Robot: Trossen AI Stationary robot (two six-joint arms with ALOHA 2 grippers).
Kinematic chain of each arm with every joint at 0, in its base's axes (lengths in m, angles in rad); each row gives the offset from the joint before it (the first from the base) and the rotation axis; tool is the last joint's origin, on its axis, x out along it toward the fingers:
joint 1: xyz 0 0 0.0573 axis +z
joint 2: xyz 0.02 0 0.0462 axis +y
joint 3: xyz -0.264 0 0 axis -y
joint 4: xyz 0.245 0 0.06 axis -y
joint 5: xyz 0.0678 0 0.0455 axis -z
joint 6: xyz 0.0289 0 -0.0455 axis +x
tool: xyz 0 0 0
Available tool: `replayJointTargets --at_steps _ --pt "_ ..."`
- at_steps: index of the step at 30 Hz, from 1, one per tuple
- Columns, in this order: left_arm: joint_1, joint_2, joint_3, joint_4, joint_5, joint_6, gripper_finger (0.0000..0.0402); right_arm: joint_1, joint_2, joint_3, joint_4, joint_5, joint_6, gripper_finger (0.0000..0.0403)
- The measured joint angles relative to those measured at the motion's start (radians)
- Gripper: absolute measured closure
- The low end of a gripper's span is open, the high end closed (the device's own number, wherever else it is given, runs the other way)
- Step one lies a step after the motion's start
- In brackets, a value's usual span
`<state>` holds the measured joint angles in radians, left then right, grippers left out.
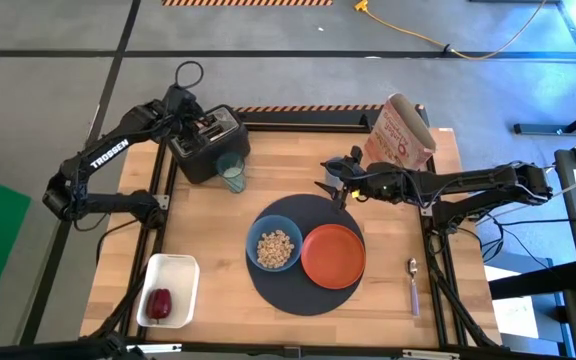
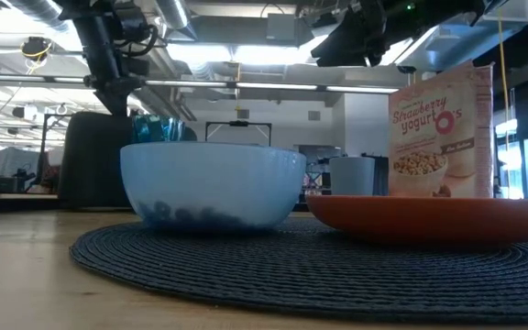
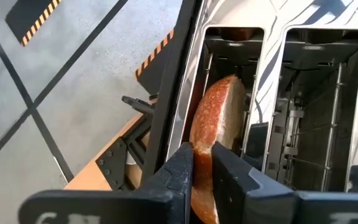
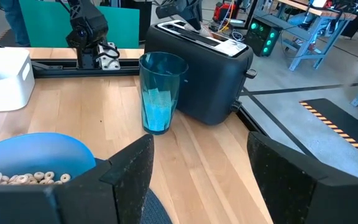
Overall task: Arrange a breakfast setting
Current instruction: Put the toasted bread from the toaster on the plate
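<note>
My left gripper [image 3: 202,163] is above the black toaster [image 1: 208,145] at the table's far left, shut on round toasted bread [image 3: 219,121] that stands in a slot. A teal glass [image 1: 232,175] stands beside the toaster. On the dark round mat [image 1: 303,290] sit a blue bowl [image 1: 274,246] of cereal and an orange plate [image 1: 333,254]. A purple-handled spoon [image 1: 413,281] lies right of the mat. A dark-red fruit [image 1: 159,301] lies in a white tray [image 1: 180,268]. My right gripper [image 4: 197,168] is open and empty above the mat's far edge. My left gripper pinches the toasted bread's upper edge [image 3: 202,138] between its two fingers, one finger on each flat face. The fingers come from above, pointing down into the toaster. The bread stands upright on edge, its lower part inside the slot.
A red-and-white cereal box [image 1: 400,132] stands at the far right of the table. The toaster's second slot [image 3: 319,106] holds nothing. Bare wood lies between the tray and the mat, and near the front edge.
</note>
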<state>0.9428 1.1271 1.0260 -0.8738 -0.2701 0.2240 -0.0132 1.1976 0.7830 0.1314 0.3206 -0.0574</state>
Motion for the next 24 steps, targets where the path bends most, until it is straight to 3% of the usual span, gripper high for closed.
replayJointTargets --at_steps 13,24 --pt "-0.047 -0.134 0.121 0.01 -0.001 -0.071 0.0356 0.0 0.0 0.0 0.0 0.0 0.0 0.0153" --pt "-0.126 -0.255 0.142 0.015 0.248 -0.2 0.0356 0.0 0.0 0.0 0.009 -0.033 0.045 0.0153"
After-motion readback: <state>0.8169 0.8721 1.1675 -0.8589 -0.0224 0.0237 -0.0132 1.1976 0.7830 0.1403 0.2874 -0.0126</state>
